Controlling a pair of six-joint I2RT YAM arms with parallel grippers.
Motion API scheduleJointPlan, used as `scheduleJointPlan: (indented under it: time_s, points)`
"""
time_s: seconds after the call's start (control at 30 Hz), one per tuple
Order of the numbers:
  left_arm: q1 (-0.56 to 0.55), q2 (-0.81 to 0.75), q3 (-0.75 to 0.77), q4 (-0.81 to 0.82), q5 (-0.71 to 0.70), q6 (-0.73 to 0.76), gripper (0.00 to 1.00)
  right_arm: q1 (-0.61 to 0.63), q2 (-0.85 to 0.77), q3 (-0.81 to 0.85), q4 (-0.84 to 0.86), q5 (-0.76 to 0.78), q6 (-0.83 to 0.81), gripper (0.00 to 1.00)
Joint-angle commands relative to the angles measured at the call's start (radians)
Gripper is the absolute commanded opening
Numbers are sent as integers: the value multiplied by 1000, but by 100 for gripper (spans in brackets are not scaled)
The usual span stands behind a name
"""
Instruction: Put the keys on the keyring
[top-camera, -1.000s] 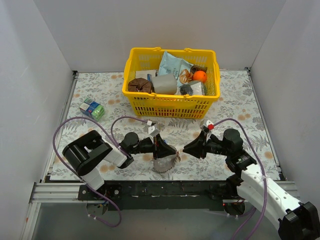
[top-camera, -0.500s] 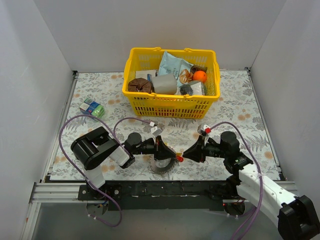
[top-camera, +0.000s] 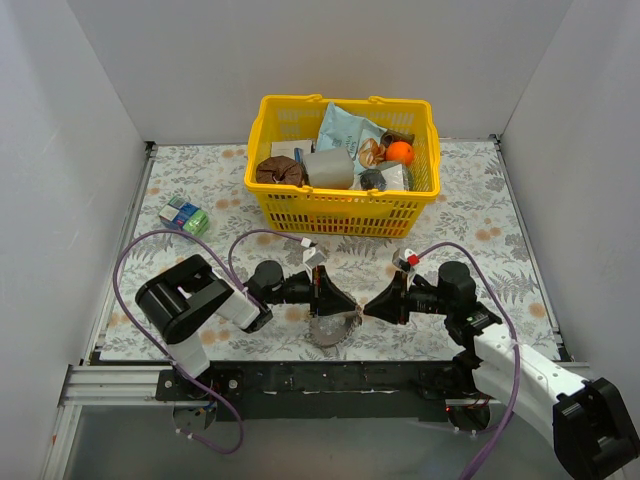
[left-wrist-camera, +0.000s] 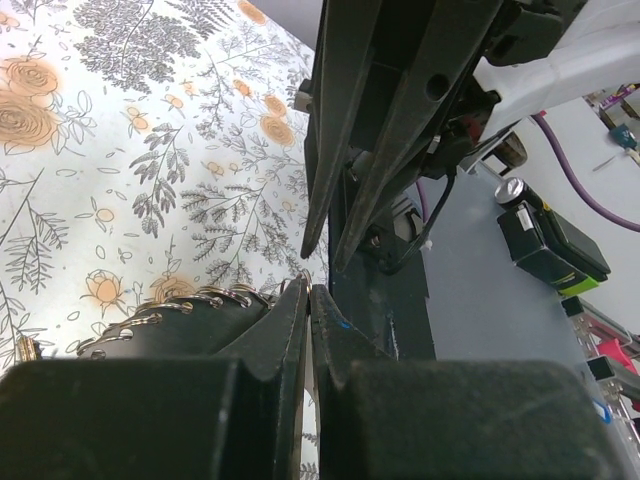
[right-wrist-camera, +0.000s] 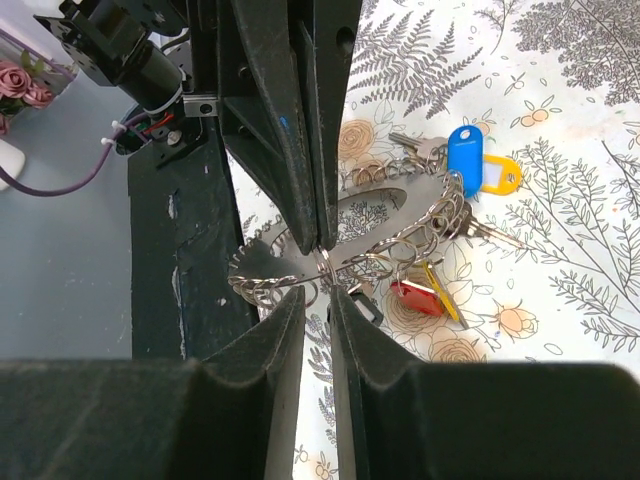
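The keyring is a flat silvery ring with a fringe of small wire rings, hanging near the table's front edge; it also shows in the right wrist view. My left gripper is shut on one small ring of its rim, also seen in the left wrist view. My right gripper faces it tip to tip, its jaws a narrow gap apart with nothing between them. A blue key tag, a yellow one and a red one hang at the fringe.
A yellow basket full of items stands behind the grippers. Small coloured boxes lie at the left. The black front rail runs just below the keyring. White walls enclose the table.
My right gripper has come down, closer to the left gripper's tips. The left gripper has kept its hold on the keyring, shifting only slightly.
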Motion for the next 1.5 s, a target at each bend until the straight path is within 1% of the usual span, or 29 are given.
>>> scheduleJointPlan:
  time_s: [0.0, 0.63, 0.83, 0.97, 1.47]
  points:
    - [5, -47, 31, 529, 38, -17, 0, -2, 13, 1, 76, -22, 9, 23]
    - [5, -77, 54, 529, 72, -48, 0, 1, 28, -15, 96, -25, 12, 18]
    - [5, -82, 61, 529, 77, -55, 0, 4, 25, -15, 100, -24, 18, 12]
    - [4, -74, 66, 529, 78, -63, 0, 6, 22, -8, 93, -4, 24, 1]
    - [4, -84, 84, 529, 86, -66, 0, 9, 13, -4, 65, 1, 19, 1]
